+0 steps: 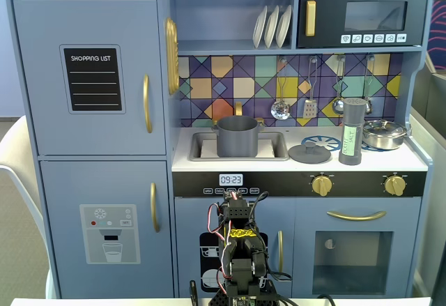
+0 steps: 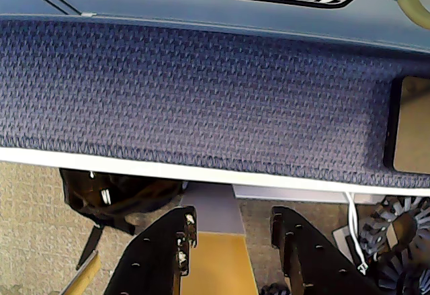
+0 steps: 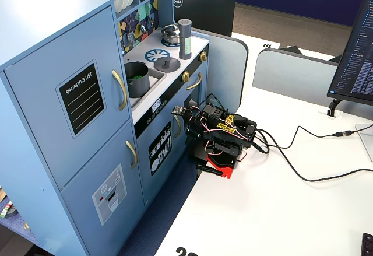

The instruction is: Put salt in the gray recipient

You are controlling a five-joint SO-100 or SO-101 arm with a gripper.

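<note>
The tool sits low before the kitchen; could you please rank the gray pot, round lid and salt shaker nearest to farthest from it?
From the tool, in a fixed view:
1. gray pot, in the sink, directly above.
2. round lid, to the pot's right.
3. salt shaker, farthest right.

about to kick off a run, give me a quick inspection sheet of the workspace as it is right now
surface: toy kitchen counter, white, bare at its edges.
job's things: the salt shaker stands upright on the stove side, beside the steel pan; the gray pot sits in the sink, uncovered, something green inside in a fixed view.
clutter: flat gray lid lies on the counter between sink and shaker; plates on the shelf; utensils hang on the backsplash.
grippers: the gripper is open, empty, folded low in front of the kitchen.
cables: black cables run across the white desk from the arm.
surroundings: office desks, a monitor, blue partitions.
</note>
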